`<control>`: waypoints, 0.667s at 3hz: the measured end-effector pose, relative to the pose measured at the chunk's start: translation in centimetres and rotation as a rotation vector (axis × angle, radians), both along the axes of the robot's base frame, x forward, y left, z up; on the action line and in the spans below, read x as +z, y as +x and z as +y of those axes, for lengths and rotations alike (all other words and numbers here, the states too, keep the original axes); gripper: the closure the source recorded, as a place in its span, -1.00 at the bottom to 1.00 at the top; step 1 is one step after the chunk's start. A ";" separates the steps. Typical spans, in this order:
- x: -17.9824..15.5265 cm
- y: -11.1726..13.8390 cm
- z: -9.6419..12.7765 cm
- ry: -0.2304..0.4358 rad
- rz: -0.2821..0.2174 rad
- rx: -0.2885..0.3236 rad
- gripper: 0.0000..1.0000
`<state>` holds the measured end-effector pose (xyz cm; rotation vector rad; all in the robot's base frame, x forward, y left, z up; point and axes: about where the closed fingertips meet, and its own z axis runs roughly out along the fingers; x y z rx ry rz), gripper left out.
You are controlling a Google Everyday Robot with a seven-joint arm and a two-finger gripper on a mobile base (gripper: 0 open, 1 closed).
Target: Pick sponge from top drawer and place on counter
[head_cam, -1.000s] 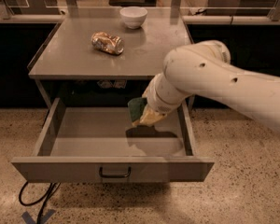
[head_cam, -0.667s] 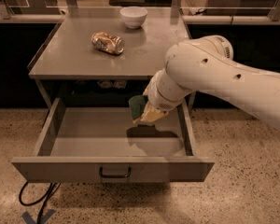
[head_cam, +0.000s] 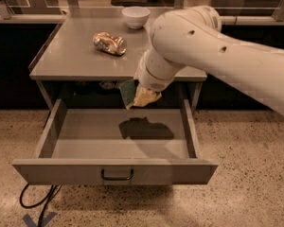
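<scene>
Half the job looks done: the gripper [head_cam: 140, 96], seemingly clamped on the sponge [head_cam: 128, 92], hangs mid-frame above the open top drawer [head_cam: 61, 171], so next it must rise over the counter [head_cam: 71, 56] and release.

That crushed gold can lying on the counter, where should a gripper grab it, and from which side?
Come from above and close on the can mid-body, across its short width: it lies on its side on the counter. The gripper, over the open top drawer, holds the sponge.

The arm [head_cam: 217, 46] reaches in from the right, hand [head_cam: 144, 97] pointing down, clamped on the sponge [head_cam: 128, 92].
</scene>
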<state>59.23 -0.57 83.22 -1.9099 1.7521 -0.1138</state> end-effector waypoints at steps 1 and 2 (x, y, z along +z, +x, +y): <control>3.7 3.6 2.9 -0.063 -0.021 0.060 1.00; 7.7 4.6 5.5 -0.035 -0.060 0.084 1.00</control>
